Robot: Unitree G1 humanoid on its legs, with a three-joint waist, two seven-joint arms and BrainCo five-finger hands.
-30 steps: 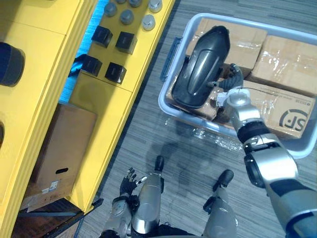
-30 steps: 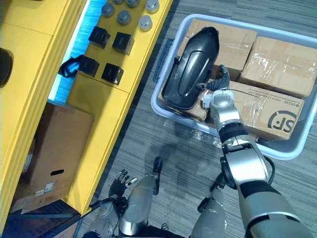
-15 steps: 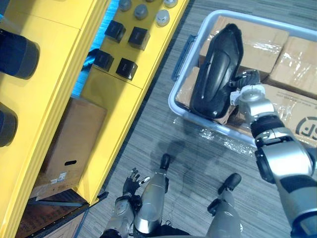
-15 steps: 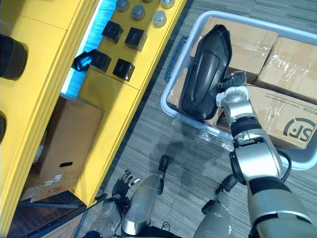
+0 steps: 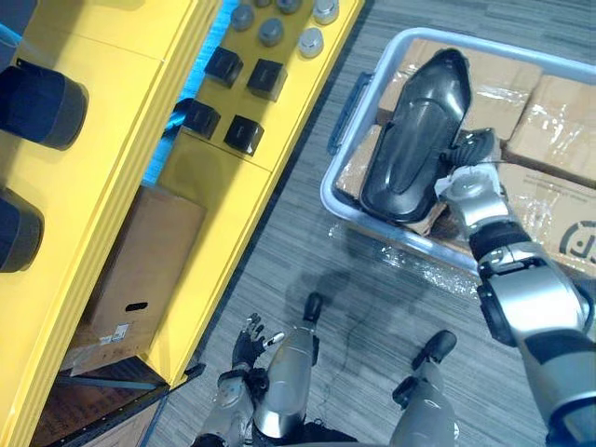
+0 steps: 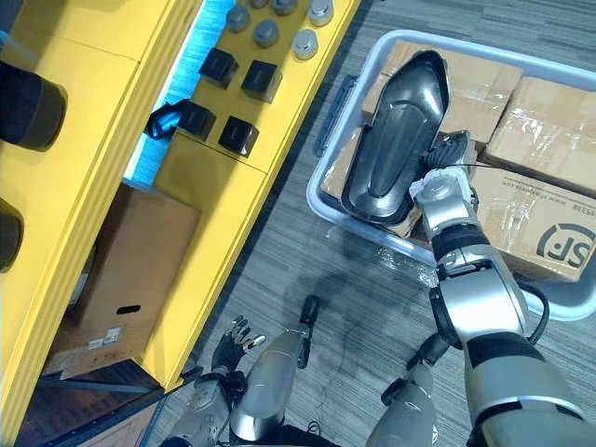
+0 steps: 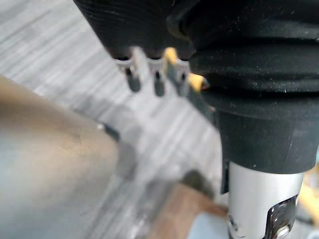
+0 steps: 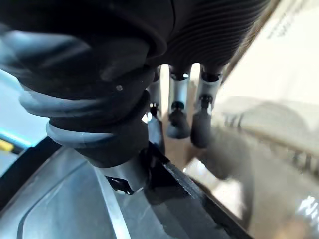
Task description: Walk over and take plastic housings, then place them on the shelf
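Observation:
A long dark plastic housing (image 5: 414, 140) lies slanted on cardboard boxes inside a grey-blue bin (image 5: 391, 233) on the floor. My right hand (image 6: 449, 149) is at the housing's right edge, about halfway along it. In the right wrist view its fingers (image 8: 178, 112) curl down over the housing's glossy rim (image 8: 209, 199). My left hand (image 5: 247, 340) hangs low beside the yellow shelf unit (image 5: 214, 186), with its fingers (image 7: 157, 82) straight and nothing in them.
The shelf's lower level holds black blocks (image 5: 247, 74) and grey round caps (image 5: 289, 28). Dark cylinders (image 5: 37, 102) sit on a higher level. A brown carton (image 5: 140, 270) stands under the shelf. Taped cardboard boxes (image 5: 559, 121) fill the bin. Grey striped floor lies between shelf and bin.
My right hand's fingers have curled round the housing's edge. The whole picture has shifted a little as the camera moved. The left hand has stayed as it was.

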